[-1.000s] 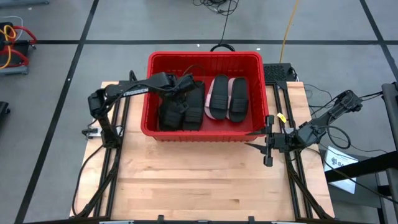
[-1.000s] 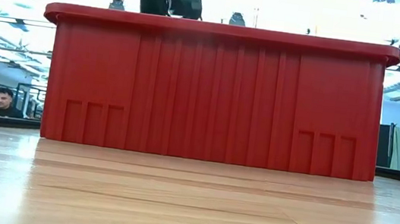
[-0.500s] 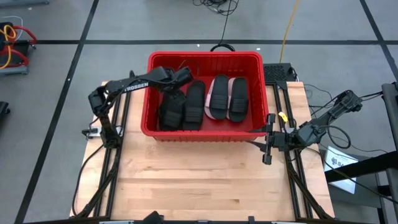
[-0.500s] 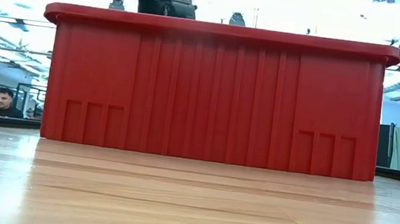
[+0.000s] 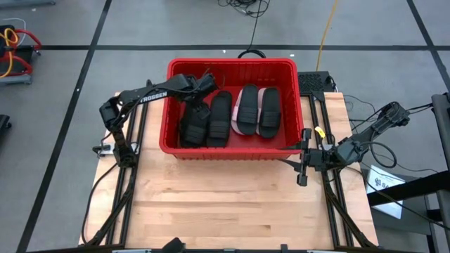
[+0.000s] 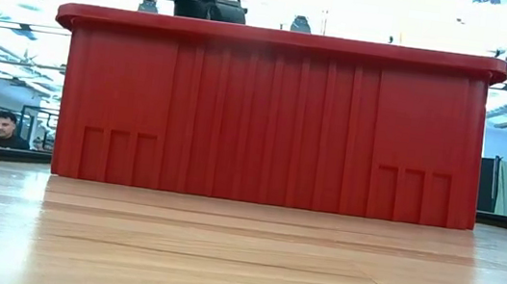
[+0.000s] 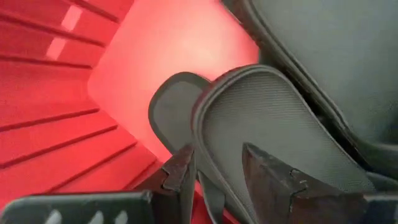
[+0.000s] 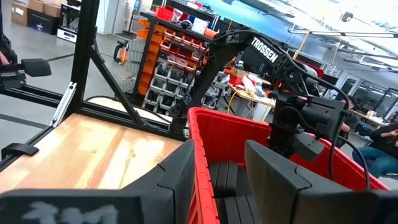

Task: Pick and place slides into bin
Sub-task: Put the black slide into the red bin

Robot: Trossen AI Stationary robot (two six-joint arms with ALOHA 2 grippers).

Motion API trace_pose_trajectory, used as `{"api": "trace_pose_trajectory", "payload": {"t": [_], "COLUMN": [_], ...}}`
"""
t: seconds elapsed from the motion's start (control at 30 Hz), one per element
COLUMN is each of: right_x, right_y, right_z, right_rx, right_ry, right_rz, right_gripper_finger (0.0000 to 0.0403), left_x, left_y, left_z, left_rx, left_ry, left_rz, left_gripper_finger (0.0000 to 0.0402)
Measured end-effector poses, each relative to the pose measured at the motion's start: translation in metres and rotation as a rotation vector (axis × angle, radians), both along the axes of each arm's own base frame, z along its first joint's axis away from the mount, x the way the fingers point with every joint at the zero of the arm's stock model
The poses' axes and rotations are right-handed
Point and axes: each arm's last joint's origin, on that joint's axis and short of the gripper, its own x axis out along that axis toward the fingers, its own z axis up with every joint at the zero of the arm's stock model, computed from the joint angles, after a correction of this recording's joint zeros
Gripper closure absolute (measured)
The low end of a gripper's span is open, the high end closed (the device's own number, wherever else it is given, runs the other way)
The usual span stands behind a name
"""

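Note:
The red bin (image 5: 232,62) stands at the table's far middle and fills the low view (image 6: 266,115). Several black slides lie flat in it, two at its left (image 5: 193,126) (image 5: 219,119) and two more (image 5: 247,109) (image 5: 268,112) on light pink slides (image 5: 258,97). My left gripper (image 5: 205,83) hovers open over the bin's far left part, its fingers below the rim (image 6: 202,5). Its fingers stand over the rounded end of a black slide (image 7: 267,118) without touching it. My right gripper (image 5: 301,156) is open and empty at the bin's near right corner.
The bare wooden table top (image 5: 232,204) lies in front of the bin. The bin's ribbed left wall (image 7: 56,93) is close beside my left gripper. The bin's right wall (image 8: 202,143) stands just ahead of my right gripper. A person sits far behind the table (image 6: 3,126).
My left gripper has drawn back from over the black slides toward the bin's far left corner. The slides lie still in the bin.

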Motion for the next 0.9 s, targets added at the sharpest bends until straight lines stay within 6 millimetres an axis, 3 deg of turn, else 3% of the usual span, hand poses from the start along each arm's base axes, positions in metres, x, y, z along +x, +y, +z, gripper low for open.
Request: {"api": "trace_pose_trajectory", "payload": {"t": [0.33, 0.9], "right_x": [0.0, 0.0], "right_y": [0.0, -0.001], "right_z": [0.0, 0.0], "right_rx": [-0.008, -0.013], "right_ry": [0.001, 0.0], "right_rz": [-0.007, -0.027], "right_gripper_finger": [0.0273, 0.0273], "left_x": [0.005, -0.005], "left_y": [0.008, 0.02], "left_z": [-0.004, -0.006], "left_rx": [0.051, 0.037], "left_ry": [-0.012, -0.003], "left_rz": [0.004, 0.056], "left_gripper_finger": [0.0275, 0.0275]}}
